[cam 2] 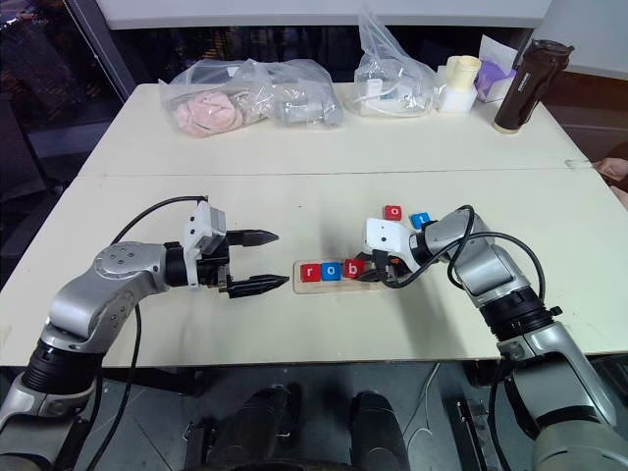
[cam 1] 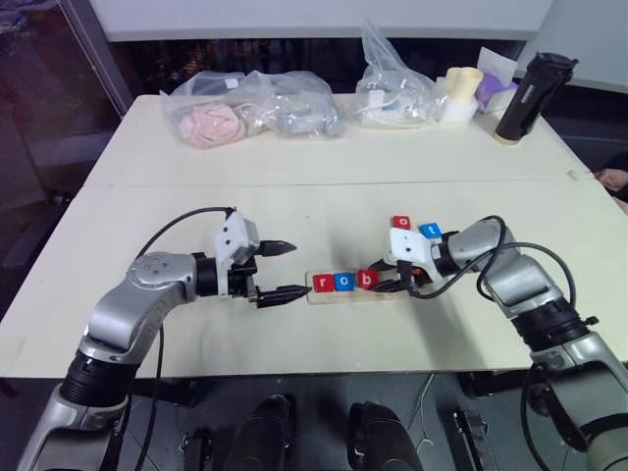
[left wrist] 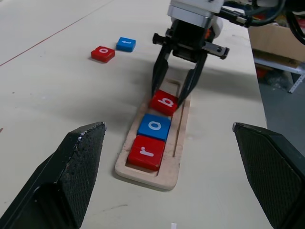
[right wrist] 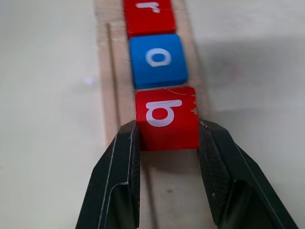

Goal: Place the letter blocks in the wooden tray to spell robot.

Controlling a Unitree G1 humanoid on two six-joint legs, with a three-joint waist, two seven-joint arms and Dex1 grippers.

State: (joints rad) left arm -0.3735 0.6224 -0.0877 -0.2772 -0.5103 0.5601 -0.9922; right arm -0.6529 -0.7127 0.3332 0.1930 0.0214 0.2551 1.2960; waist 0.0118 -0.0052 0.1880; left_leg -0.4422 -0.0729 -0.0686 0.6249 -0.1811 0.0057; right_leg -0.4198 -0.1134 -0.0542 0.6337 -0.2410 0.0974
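The wooden tray lies in the middle of the table, in front of me. A red r block and a blue o block lie in its left end. Right after them comes a red b block, and my right gripper is shut on its two sides, holding it slightly tilted just above the groove, beside the blue o. A red o block and a blue t block lie loose on the table just behind the tray's right end. Left of the tray, my left gripper hovers open and empty, pointing at the tray's left end.
Along the table's far edge lie two clear plastic bags, pale cups, a purple box and a black bottle. A seam crosses the table behind the tray.
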